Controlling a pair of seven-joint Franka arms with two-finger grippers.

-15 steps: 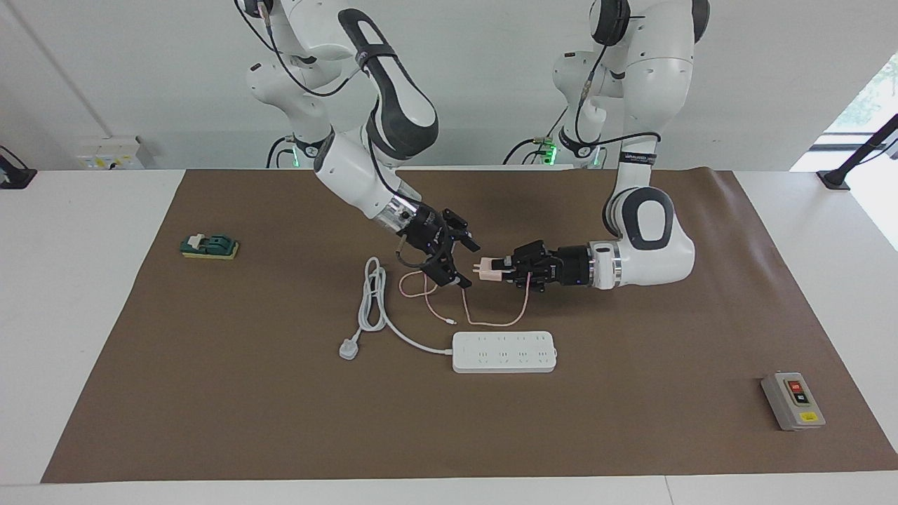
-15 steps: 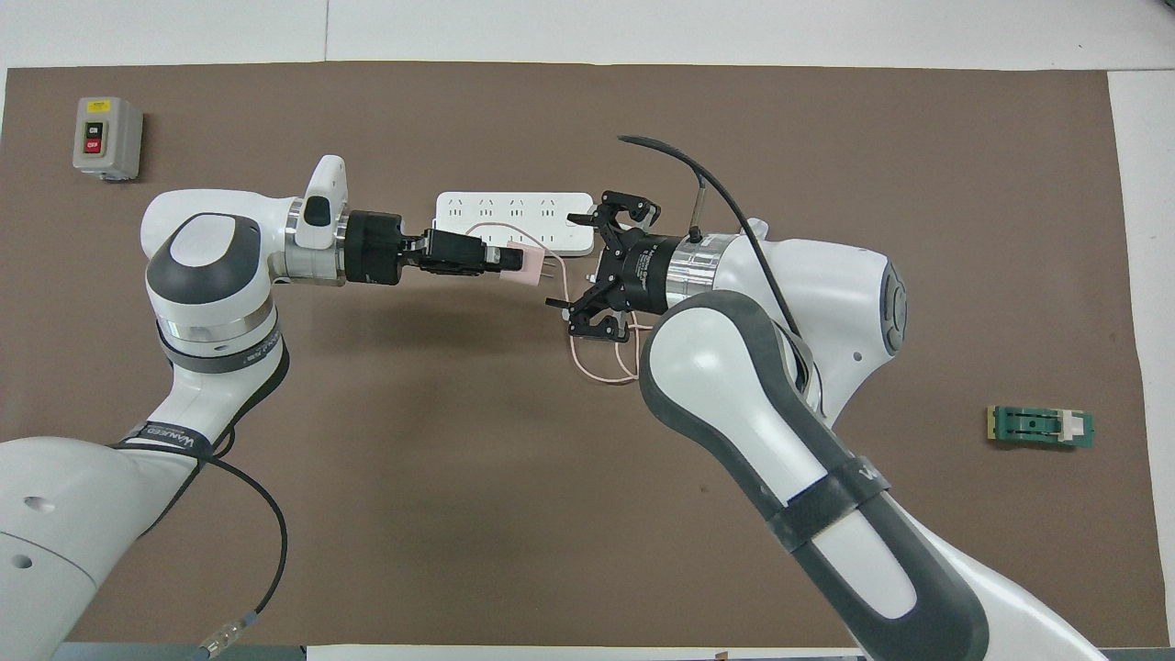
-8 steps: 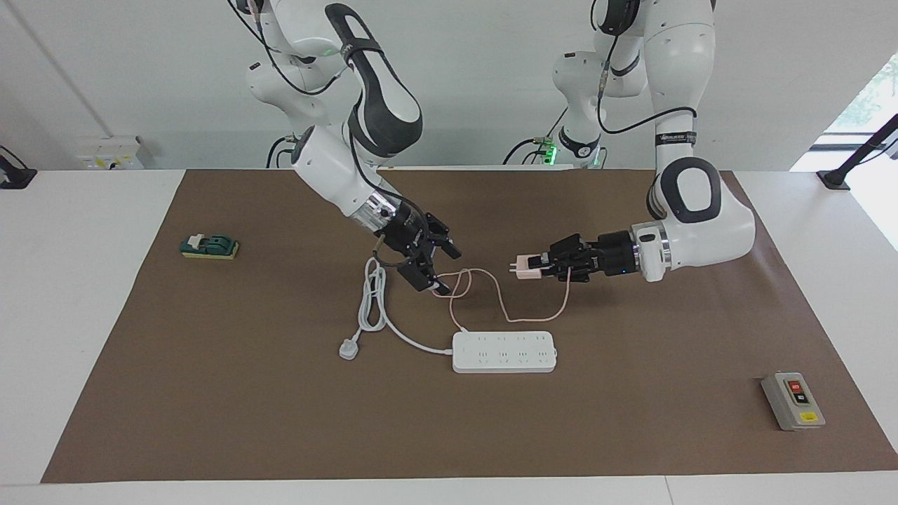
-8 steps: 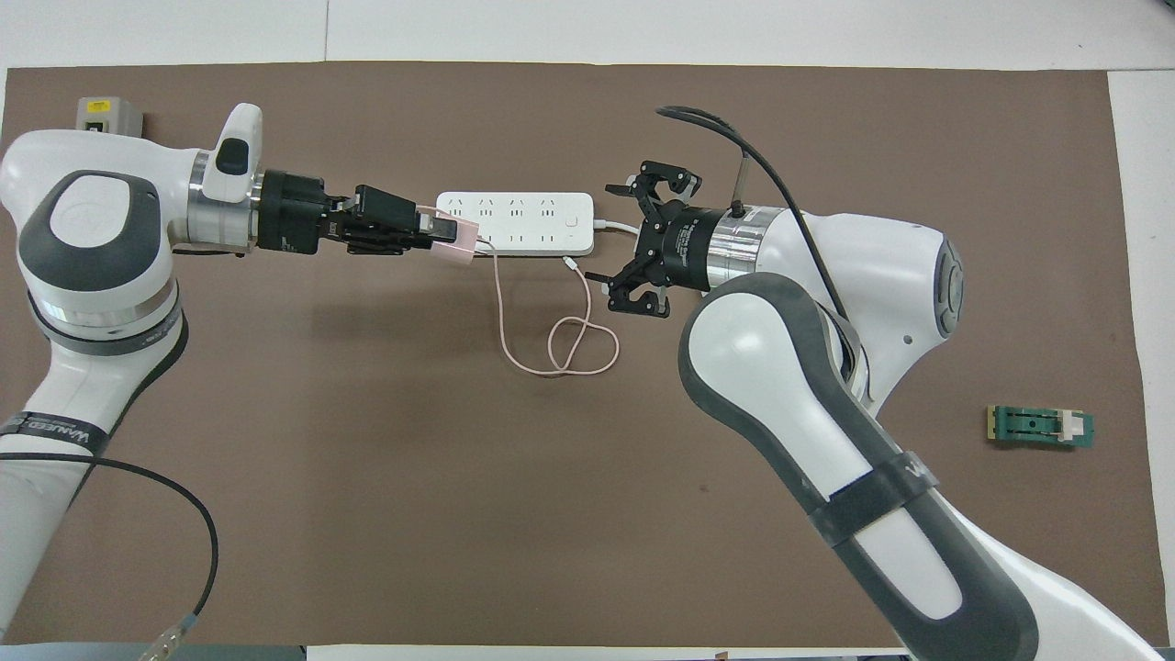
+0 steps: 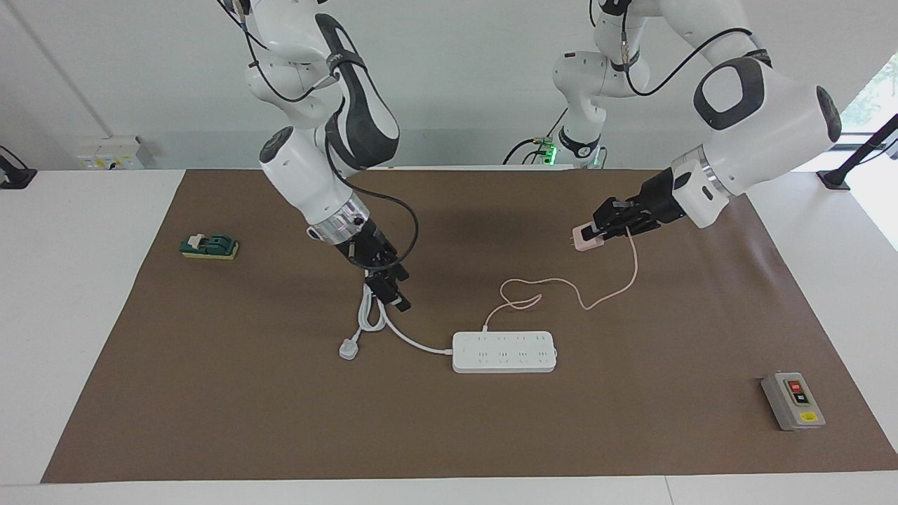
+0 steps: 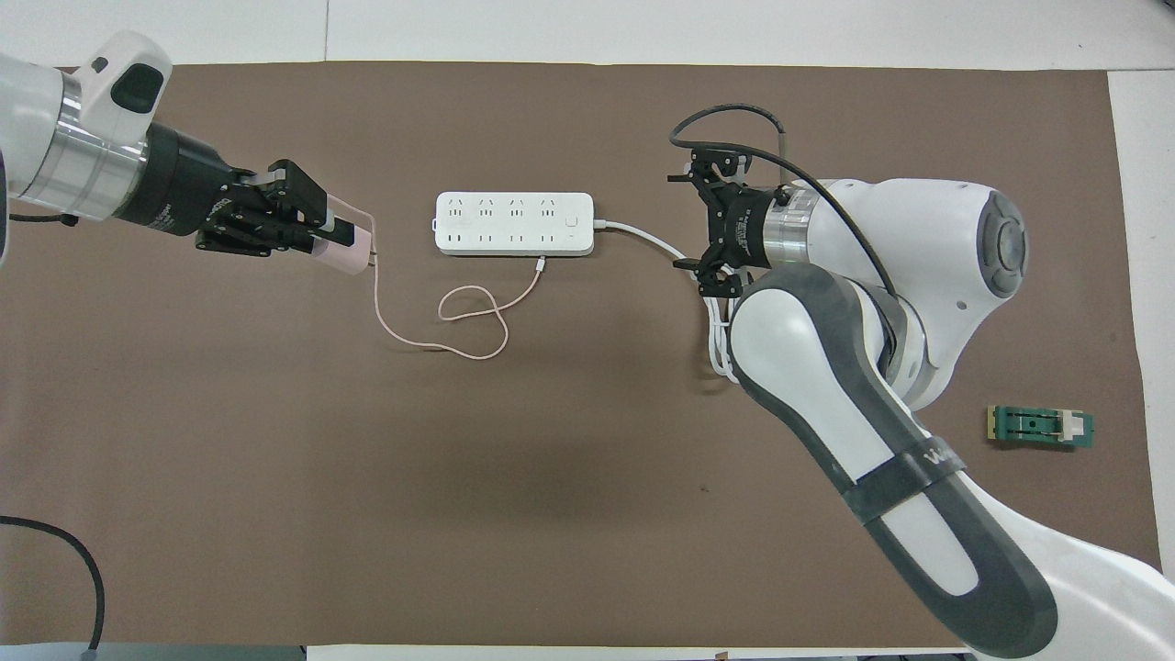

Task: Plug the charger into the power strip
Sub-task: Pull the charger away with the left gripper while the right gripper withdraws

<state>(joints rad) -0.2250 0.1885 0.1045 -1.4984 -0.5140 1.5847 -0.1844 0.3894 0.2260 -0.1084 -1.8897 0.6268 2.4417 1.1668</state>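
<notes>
The pale-pink charger (image 5: 582, 240) (image 6: 350, 258) hangs in the air over the brown mat, gripped by my left gripper (image 5: 598, 231) (image 6: 323, 240), which is shut on it. Its thin pink cable (image 5: 554, 284) (image 6: 441, 340) droops to the mat and loops there, its free end lying against the power strip (image 5: 504, 351) (image 6: 514, 223). The strip lies flat mid-mat with its sockets facing up. My right gripper (image 5: 398, 287) (image 6: 687, 220) hangs open and holds nothing, over the strip's coiled white cord (image 5: 372, 308).
A white three-pin plug (image 5: 349, 348) ends the thick cord. A grey box with red and black buttons (image 5: 793, 401) stands near the mat's corner at the left arm's end. A green block (image 5: 209, 245) (image 6: 1040, 427) lies at the right arm's end.
My left gripper has carried the charger up and away toward its own end of the table, dragging the cable. My right gripper has drawn back to above the white cord, still open.
</notes>
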